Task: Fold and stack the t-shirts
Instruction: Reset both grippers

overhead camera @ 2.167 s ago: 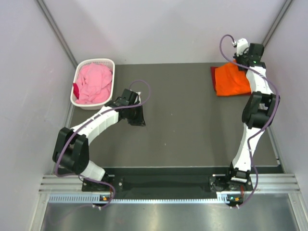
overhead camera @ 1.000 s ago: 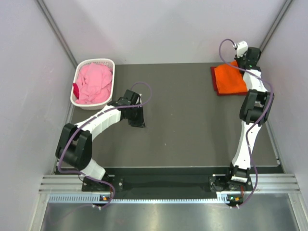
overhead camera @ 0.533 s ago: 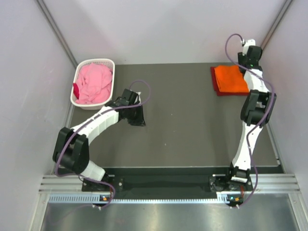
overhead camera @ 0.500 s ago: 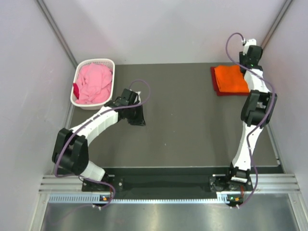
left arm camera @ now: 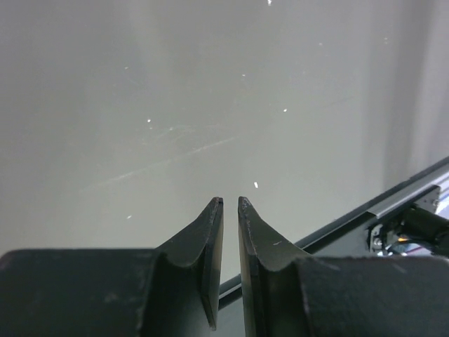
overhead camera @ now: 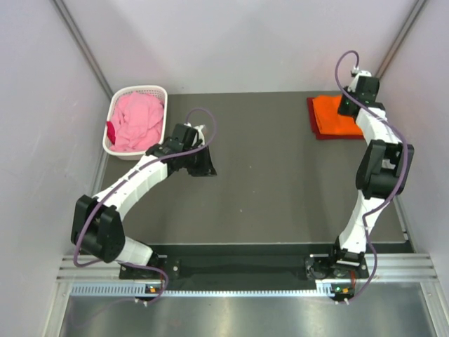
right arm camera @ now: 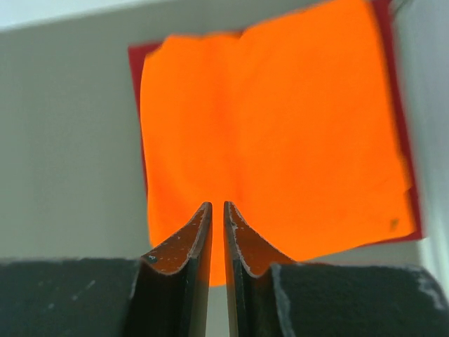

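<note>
A folded bright orange t-shirt (overhead camera: 333, 116) lies at the table's back right on top of a dark red t-shirt (overhead camera: 311, 118), which shows only as a thin border. In the right wrist view the orange t-shirt (right arm camera: 273, 133) fills the middle, with the dark red t-shirt's edge (right arm camera: 135, 60) around it. My right gripper (right arm camera: 217, 205) hovers over the near edge of the orange t-shirt (overhead camera: 349, 105), jaws together and holding nothing. A crumpled pink t-shirt (overhead camera: 137, 121) fills the basket. My left gripper (overhead camera: 203, 161) hangs over bare table, shut and empty (left arm camera: 230, 201).
The white lattice basket (overhead camera: 160, 91) stands at the back left, with a scrap of dark red cloth (overhead camera: 110, 130) at its left side. Pale walls close in the table on three sides. The metal rail (left arm camera: 410, 203) runs along the near edge.
The right gripper moved above the orange t-shirt, which still lies flat. The left gripper shifted slightly toward the back.
</note>
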`<act>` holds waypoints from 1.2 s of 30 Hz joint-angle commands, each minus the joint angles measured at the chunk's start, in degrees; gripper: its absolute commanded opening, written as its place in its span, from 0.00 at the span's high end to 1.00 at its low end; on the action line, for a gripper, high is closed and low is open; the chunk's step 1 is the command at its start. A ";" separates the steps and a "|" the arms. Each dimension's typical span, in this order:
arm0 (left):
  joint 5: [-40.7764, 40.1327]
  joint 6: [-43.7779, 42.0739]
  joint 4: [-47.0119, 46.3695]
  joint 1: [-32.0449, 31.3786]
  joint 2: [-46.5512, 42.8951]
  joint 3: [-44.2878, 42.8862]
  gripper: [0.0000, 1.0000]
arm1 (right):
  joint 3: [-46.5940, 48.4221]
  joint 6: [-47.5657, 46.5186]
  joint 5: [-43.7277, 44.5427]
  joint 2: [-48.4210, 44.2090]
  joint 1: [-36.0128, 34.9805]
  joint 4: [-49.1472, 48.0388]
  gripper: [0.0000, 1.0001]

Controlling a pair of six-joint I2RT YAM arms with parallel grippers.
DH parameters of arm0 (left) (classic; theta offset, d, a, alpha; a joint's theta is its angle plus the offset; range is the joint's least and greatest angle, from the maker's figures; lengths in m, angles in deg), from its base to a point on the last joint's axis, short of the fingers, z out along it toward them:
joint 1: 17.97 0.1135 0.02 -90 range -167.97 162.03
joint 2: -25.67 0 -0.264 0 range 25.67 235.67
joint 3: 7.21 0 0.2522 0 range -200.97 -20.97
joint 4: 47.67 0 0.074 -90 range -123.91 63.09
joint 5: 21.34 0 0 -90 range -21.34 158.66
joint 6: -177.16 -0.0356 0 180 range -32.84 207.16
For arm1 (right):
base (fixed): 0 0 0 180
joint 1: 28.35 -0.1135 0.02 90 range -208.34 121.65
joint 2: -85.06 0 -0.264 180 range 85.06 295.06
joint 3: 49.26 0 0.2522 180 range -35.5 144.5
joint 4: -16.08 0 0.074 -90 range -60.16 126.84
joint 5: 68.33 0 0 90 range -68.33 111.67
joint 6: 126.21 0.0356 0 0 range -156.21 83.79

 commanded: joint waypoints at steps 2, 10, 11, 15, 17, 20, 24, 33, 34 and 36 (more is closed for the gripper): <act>1.40 1.68 -2.34 0.16 -1.84 -2.39 0.80 | -3.46 4.48 -3.40 -1.62 -0.82 2.33 0.87; -3.00 -0.25 -0.06 0.16 0.27 -4.58 0.80 | -10.41 4.83 -3.57 0.66 -0.82 -2.67 0.87; -3.26 -0.34 0.73 0.16 0.45 -4.94 0.80 | -10.06 4.66 -3.49 1.54 -0.82 -1.72 0.87; -4.32 -0.69 1.26 0.16 0.71 -6.61 0.80 | -7.17 4.39 -2.25 2.69 -0.82 1.10 0.86; -4.49 -0.61 1.09 0.25 0.27 -6.87 0.80 | -6.46 4.48 -1.73 1.73 -0.91 3.64 0.86; -4.58 -0.78 0.65 0.25 -0.69 -8.10 0.80 | -4.88 4.74 1.43 -2.03 -2.31 9.16 0.85; -5.55 0.09 -2.77 0.33 -2.54 -8.89 0.80 | -3.64 6.31 4.07 -8.72 -7.48 18.58 0.80; -6.34 -1.56 -13.58 0.25 -13.06 -7.85 0.65 | -23.85 11.86 -1.46 -37.54 -19.25 21.05 0.44; -6.60 -1.48 -14.38 0.25 -14.39 -7.06 0.62 | -24.99 11.95 -4.25 -40.00 -20.14 20.97 0.37; -7.57 -1.05 -15.35 0.25 -17.90 -4.86 0.52 | -28.76 14.04 -6.20 -46.94 -21.38 20.80 0.01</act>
